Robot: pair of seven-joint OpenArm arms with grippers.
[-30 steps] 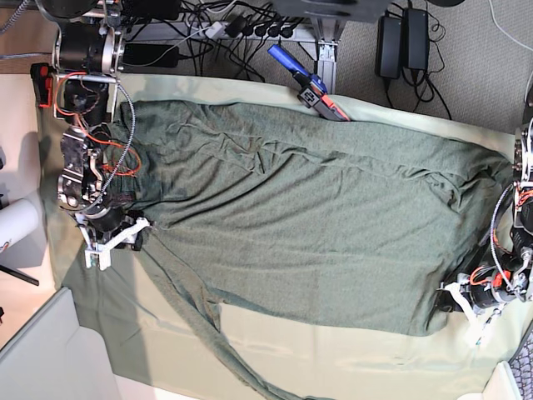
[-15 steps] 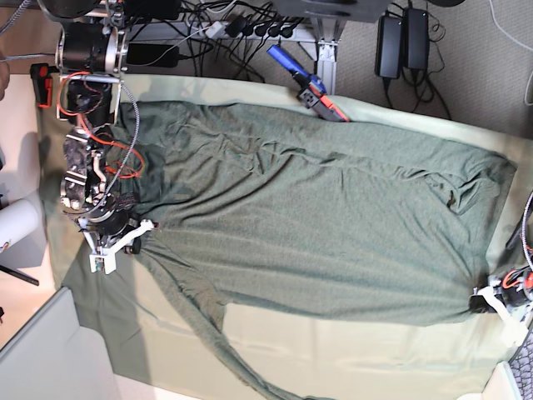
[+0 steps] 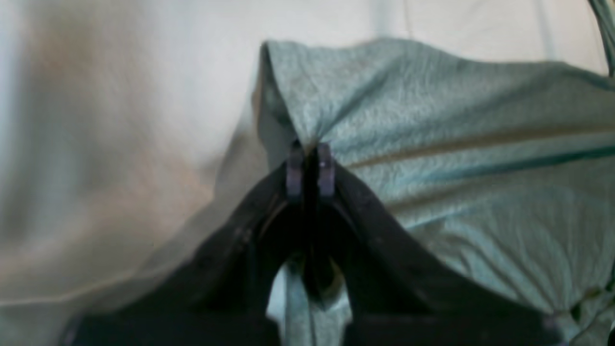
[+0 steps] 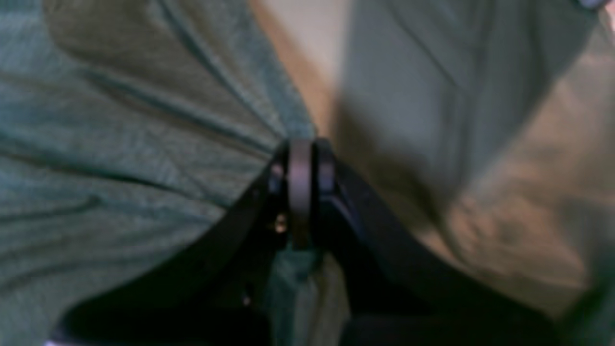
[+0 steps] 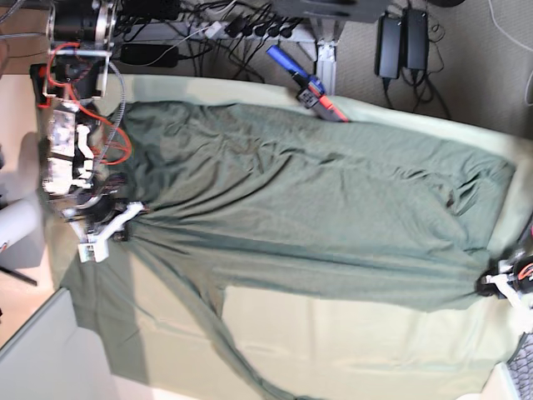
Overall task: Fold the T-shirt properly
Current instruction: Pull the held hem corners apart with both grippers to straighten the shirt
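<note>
The dark olive T-shirt point(image 5: 316, 217) lies spread lengthwise over the pale green table cloth point(image 5: 350, 350), pulled taut between both arms. At the left of the base view my right gripper point(image 5: 117, 227) is shut on the shirt's shoulder edge; in the right wrist view the fingers point(image 4: 300, 158) pinch a fold of the T-shirt point(image 4: 120, 144). My left gripper point(image 5: 490, 286), at the far right edge of the base view, is shut on a hem corner; the left wrist view shows its fingertips point(image 3: 294, 168) clamped on the T-shirt point(image 3: 432, 120). One long sleeve point(image 5: 208, 333) trails toward the near edge.
A blue and red tool point(image 5: 304, 83) lies at the table's far edge, just beyond the shirt. Cables and black power bricks point(image 5: 400, 42) sit on the floor behind. A white object point(image 5: 17, 225) stands off the table's left side.
The right gripper has shut on the shirt's shoulder edge and drawn it left. The left gripper has pulled the hem corner further right. The shirt now lies stretched and flatter.
</note>
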